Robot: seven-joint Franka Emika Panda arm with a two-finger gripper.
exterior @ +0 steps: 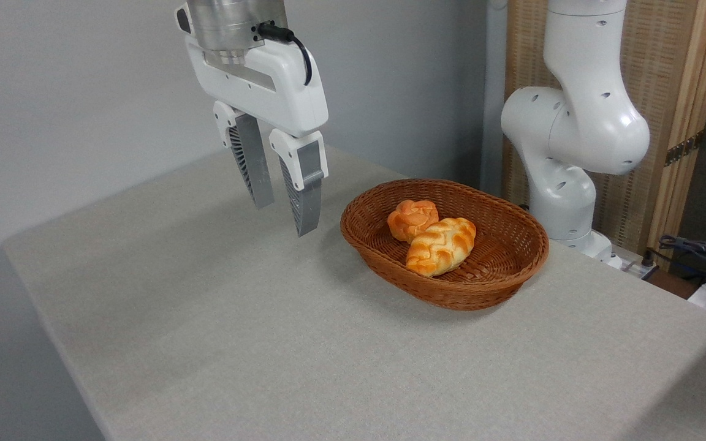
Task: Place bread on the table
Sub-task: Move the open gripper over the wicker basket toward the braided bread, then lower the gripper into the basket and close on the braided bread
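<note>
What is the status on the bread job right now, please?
Gripper open, empty, above table left of basket. Bread in basket, touching bun. Nothing blocking.

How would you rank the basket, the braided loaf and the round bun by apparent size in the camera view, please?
1. Basket, by far the largest; it holds both breads.
2. Braided loaf, clearly longer than the bun.
3. Round bun, the smallest, though the loaf sits a little nearer the camera and overlaps it.
</note>
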